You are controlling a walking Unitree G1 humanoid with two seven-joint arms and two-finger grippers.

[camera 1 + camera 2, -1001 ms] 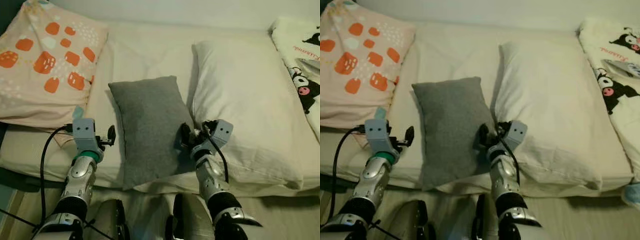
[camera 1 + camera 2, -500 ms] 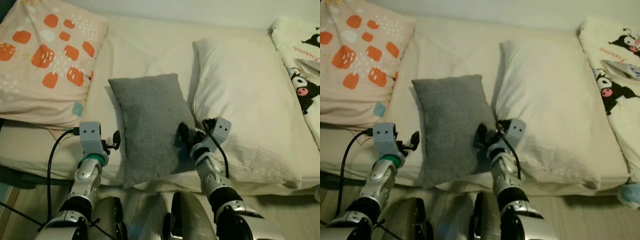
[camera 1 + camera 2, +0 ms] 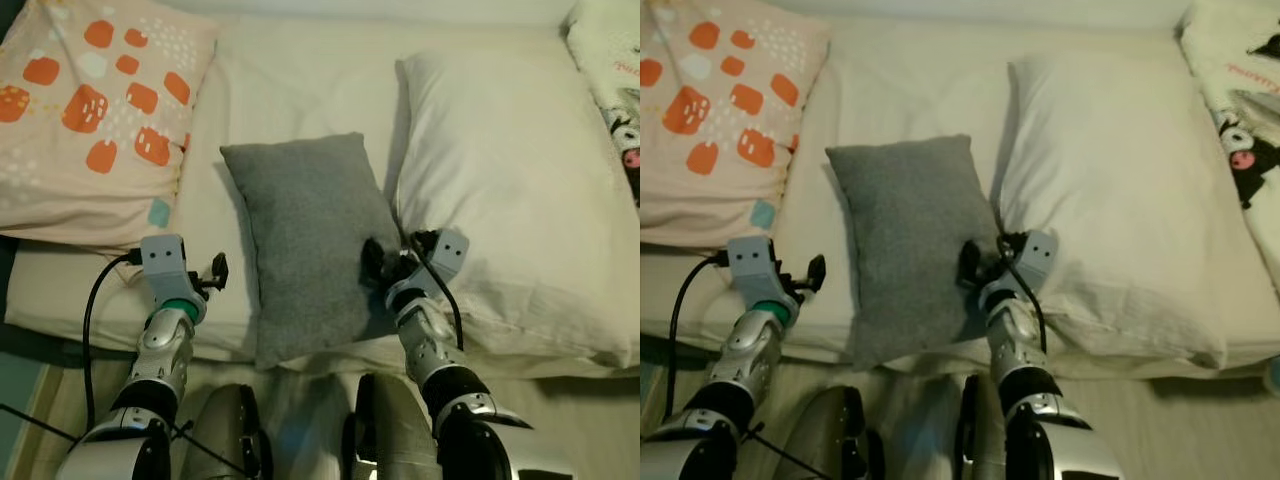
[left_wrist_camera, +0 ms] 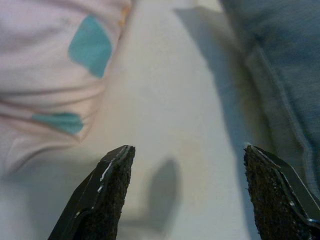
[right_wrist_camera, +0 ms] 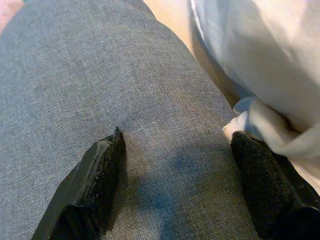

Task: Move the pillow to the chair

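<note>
1. The grey pillow (image 3: 308, 242) lies flat on the bed (image 3: 290, 90), long side running away from the robot, its near end reaching the mattress edge. It sits between the patterned pillow (image 3: 95, 115) on the robot's left and the large white pillow (image 3: 510, 190) on its right, whose edge it touches.

2. The right gripper (image 3: 380, 265) is at the grey pillow's right edge, near its closer end. In the right wrist view its two black fingers (image 5: 97, 175) stand spread apart over the grey fabric, one resting on the weave and the other beside the white pillow's hem. Nothing is pinched between them, so the hold is not yet made.

3. The left gripper (image 3: 218, 272) hovers over bare sheet just beside the pillow's left edge. Its fingers (image 4: 107, 185) are also parted, with the grey seam near one tip and the patterned pillow's teal patches near the other.

4. Judged from this, the task is at its very start: both arms bracket the pillow, but it is neither gripped nor lifted.

5. What is left is nearly everything: closing on the pillow from both sides, raising it off the bed, turning toward the chair, carrying it there and setting it down.

6. A dark floor strip (image 3: 20, 350) runs along the bed's left side.
</note>
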